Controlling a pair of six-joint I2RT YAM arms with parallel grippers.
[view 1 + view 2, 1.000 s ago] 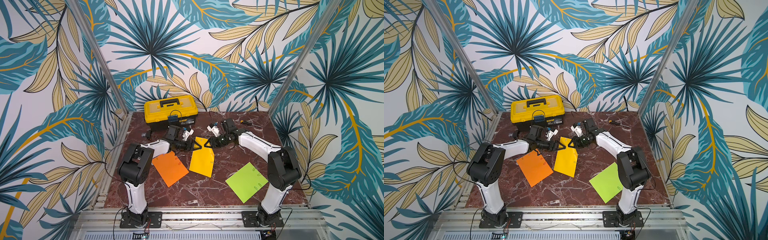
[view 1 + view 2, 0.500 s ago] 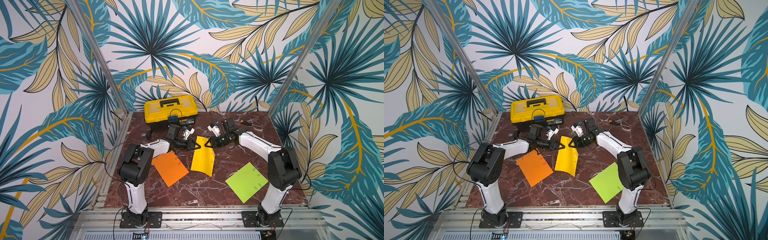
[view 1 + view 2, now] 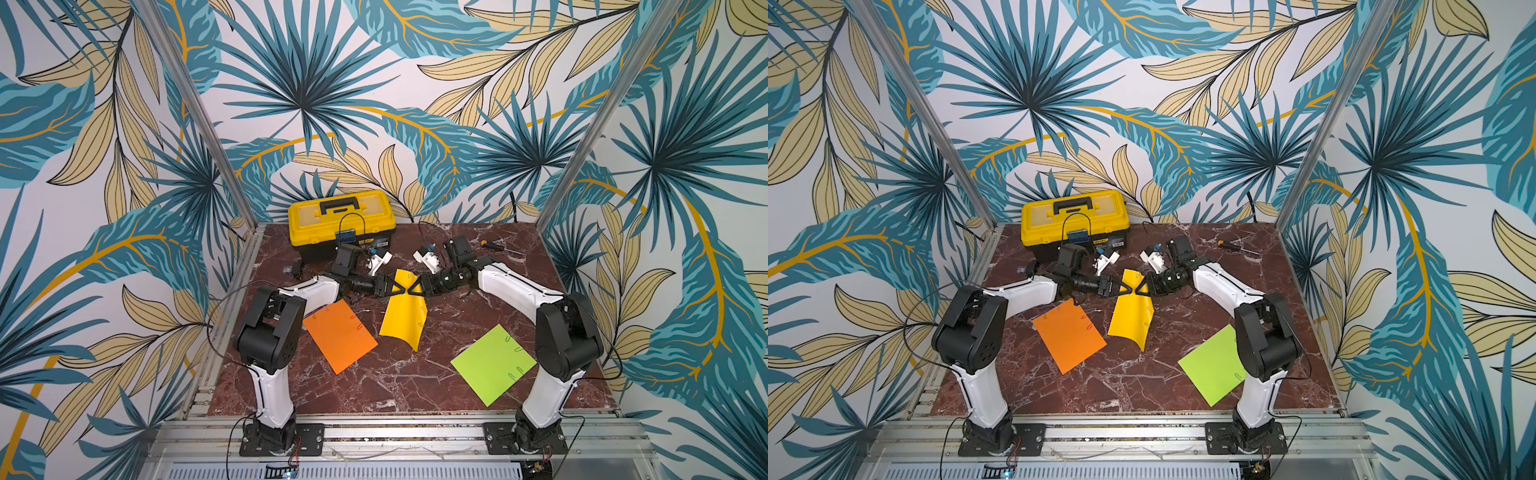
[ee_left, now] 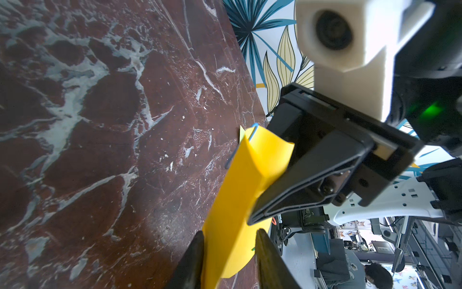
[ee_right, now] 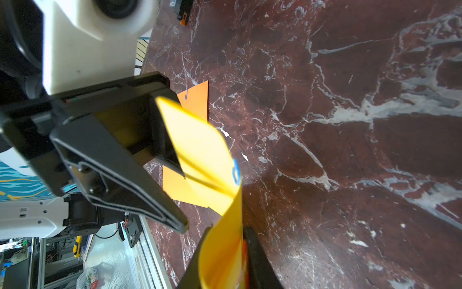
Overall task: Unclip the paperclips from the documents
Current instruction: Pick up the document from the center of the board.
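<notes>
I worked on a dark red stone tabletop (image 3: 415, 386) with white veins. Walls (image 3: 311, 95) covered with big blue and tan leaves stood on three sides. Shiny metal posts (image 3: 199, 116) rose at the back corners. A yellow toolbox (image 3: 341, 220) sat by the back wall. A small screwdriver (image 3: 492, 246) lay far back on my right.

My right gripper (image 3: 417, 287) was pinched narrow on the far end of the yellow sheet (image 3: 402, 320) and held that end up off the tabletop. The near end curled down onto the stone. My left gripper (image 3: 395, 287) had its fingers a little apart with the same end of the sheet between them. I could not tell if it squeezed. A blue paperclip (image 4: 252, 132) sat on the raised edge. The orange sheet (image 3: 338, 334) lay flat on my left and the green sheet (image 3: 492, 363) lay flat on my right. Both had paperclips (image 3: 517, 348) on their edges.
</notes>
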